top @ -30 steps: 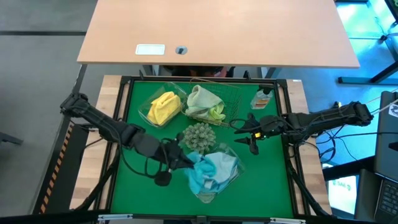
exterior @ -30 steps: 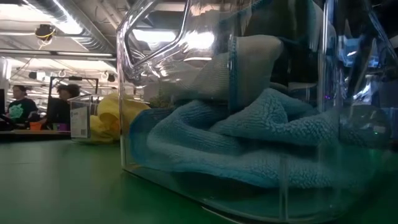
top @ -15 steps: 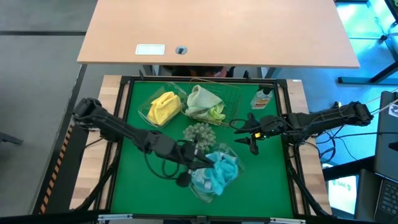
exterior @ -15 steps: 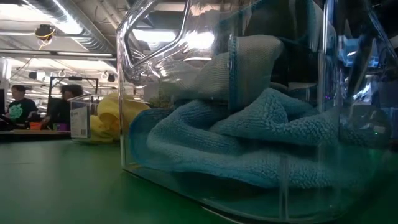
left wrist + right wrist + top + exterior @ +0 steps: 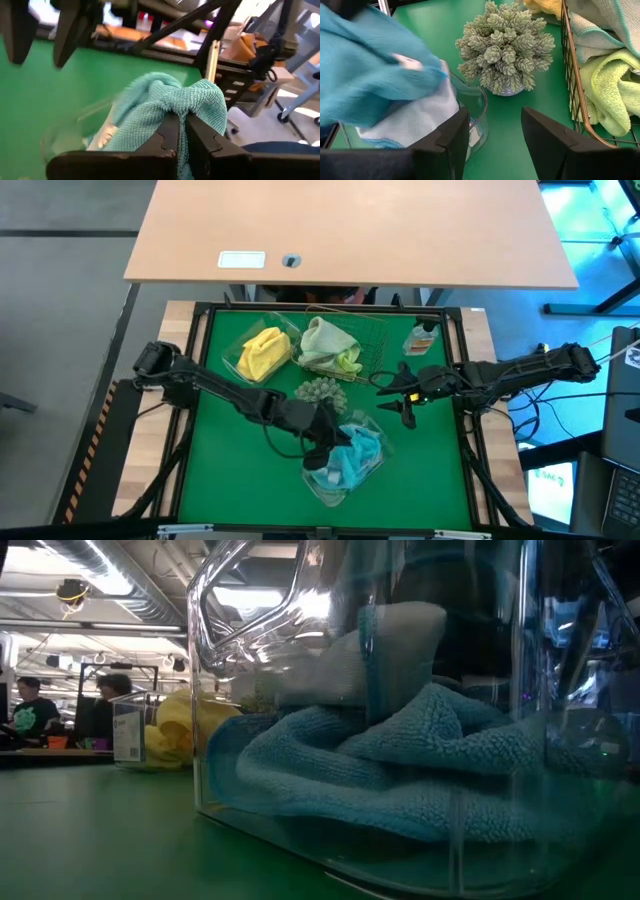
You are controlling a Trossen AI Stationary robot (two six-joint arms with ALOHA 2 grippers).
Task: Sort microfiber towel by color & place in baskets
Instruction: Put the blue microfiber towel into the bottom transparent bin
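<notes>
Two slim black arms, jointed links with rounded elbow housings; black cables loop loose off the left arm (image 5: 215, 387), and the right arm (image 5: 520, 370) has a small orange-yellow spot near its wrist. The left gripper (image 5: 181, 131) has two matte black fingers (image 5: 167, 135), flat-faced with stepped, angular edges. The right gripper (image 5: 495, 137) has broad black fingers (image 5: 555, 137) with bevelled corners and a faint sheen.
</notes>
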